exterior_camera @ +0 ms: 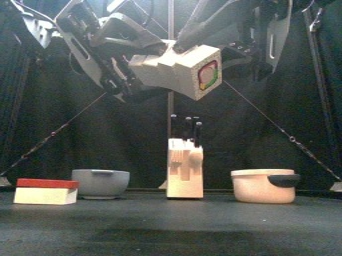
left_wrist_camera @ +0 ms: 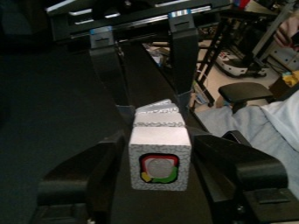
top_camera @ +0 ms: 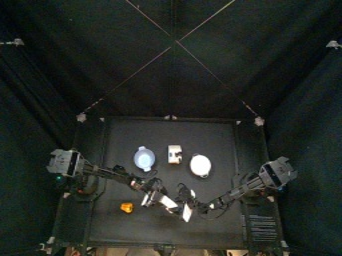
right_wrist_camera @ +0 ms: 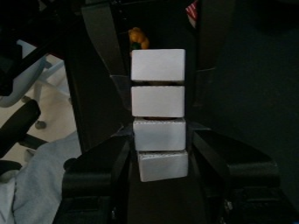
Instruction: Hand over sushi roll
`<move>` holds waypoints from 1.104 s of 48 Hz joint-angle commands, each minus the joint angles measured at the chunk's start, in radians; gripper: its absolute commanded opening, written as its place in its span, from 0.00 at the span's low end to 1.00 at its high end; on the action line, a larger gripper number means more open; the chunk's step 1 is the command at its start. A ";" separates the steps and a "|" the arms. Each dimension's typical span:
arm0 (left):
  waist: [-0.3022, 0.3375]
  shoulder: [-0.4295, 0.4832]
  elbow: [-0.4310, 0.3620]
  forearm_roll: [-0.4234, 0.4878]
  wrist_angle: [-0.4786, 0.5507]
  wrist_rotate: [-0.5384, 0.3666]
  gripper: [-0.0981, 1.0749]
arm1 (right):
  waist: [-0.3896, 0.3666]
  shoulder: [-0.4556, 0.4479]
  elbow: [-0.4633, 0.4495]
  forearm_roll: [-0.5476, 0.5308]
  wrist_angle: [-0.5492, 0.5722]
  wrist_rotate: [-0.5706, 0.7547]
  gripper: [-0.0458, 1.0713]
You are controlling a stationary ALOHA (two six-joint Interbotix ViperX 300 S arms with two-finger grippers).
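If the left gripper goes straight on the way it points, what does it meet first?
The left gripper holds the sushi roll between its jaws; straight beyond, it would probably meet the right gripper, gripping the roll's far end. Depth is unclear.

**Camera setup: four views, one shared point**

The table [top_camera: 174, 180] is seen small from high overhead, straight down. It is seen level from its front edge, with the white upright block [exterior_camera: 185, 168] and both round dishes near. Each wrist view is taken along its own jaws, very close. The sushi roll [exterior_camera: 187, 70] is shared by all views, probably the pale speck [top_camera: 170, 203] overhead.
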 commanded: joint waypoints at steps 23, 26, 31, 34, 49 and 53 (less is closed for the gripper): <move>0.017 -0.005 -0.026 0.043 -0.064 -0.051 0.50 | -0.008 -0.008 -0.026 0.005 0.006 -0.002 0.72; 0.015 -0.005 -0.026 0.043 -0.064 -0.051 0.50 | -0.008 -0.009 -0.026 0.003 0.006 -0.002 0.77; 0.017 -0.003 -0.026 0.040 -0.064 -0.051 0.50 | -0.006 -0.009 -0.026 0.003 0.008 -0.002 0.85; 0.018 -0.003 -0.025 0.041 -0.064 -0.049 0.50 | -0.008 -0.009 -0.026 0.003 0.008 -0.002 0.90; 0.021 -0.003 -0.023 0.041 -0.064 -0.049 0.50 | -0.006 -0.020 -0.018 0.006 0.008 -0.002 0.96; 0.023 -0.003 -0.021 0.040 -0.064 -0.049 0.50 | -0.008 -0.021 -0.017 0.006 0.008 -0.002 0.96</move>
